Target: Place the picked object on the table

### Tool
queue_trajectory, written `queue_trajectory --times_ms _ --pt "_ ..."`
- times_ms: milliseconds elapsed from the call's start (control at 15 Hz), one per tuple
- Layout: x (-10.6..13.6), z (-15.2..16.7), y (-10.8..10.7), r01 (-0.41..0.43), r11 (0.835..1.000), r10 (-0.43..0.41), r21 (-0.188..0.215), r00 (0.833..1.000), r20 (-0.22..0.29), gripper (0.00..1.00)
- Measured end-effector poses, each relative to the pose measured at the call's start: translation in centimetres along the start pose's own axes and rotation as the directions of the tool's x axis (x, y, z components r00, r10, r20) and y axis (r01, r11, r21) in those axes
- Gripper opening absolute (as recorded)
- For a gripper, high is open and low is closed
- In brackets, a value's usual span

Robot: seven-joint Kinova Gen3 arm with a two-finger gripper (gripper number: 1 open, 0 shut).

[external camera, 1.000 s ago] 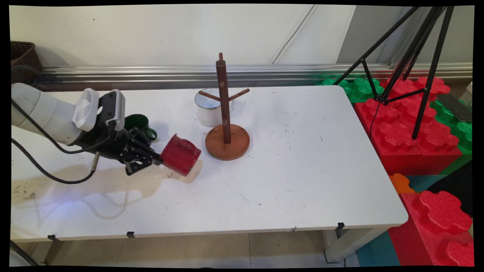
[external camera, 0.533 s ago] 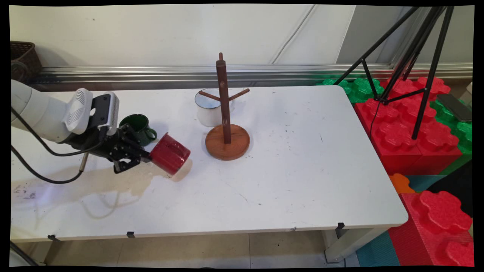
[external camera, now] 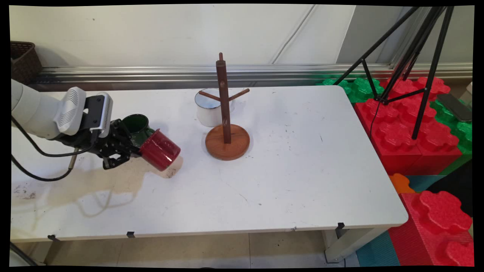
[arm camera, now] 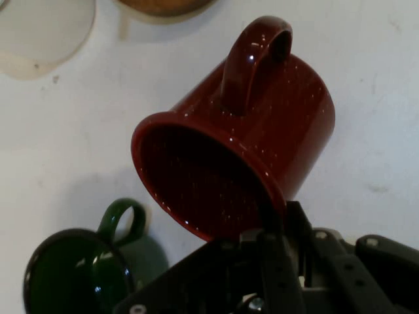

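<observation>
The red mug [external camera: 160, 150] [arm camera: 262, 137] is held in the gripper [external camera: 139, 151] [arm camera: 275, 226], left of the stand [external camera: 226, 140] and a little nearer the table's front edge than its base. It lies tipped on its side, mouth toward the hand and bottom pointing to the front right, past the stand. In the hand view its handle sits on the side away from the fingers. The claw pinches the mug's rim: in the hand view one finger reaches inside the mouth against the wall, with the rest of the linkage outside it. The mug appears to hang clear of the table [external camera: 302, 170], with its shadow lying on a brownish stain just below it, though contact at its lowest edge cannot be ruled out.

Just behind the gripper, farther left of the stand, a green mug [external camera: 136, 126] [arm camera: 72, 275] stands upright, close to the red one but apparently not touching it. A white mug [external camera: 207, 109] stands upright just behind the stand's base, on its left. The stand's pegs are bare.
</observation>
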Motion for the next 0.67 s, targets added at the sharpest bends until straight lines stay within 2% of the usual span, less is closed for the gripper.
queue_trajectory --times_ms 333,667 --pt "-0.40 -0.34 -0.08 -0.062 0.998 0.061 0.033 0.997 0.037 0.00" --pt "-0.68 0.16 0.23 -0.117 0.992 0.114 0.048 0.992 0.052 0.00"
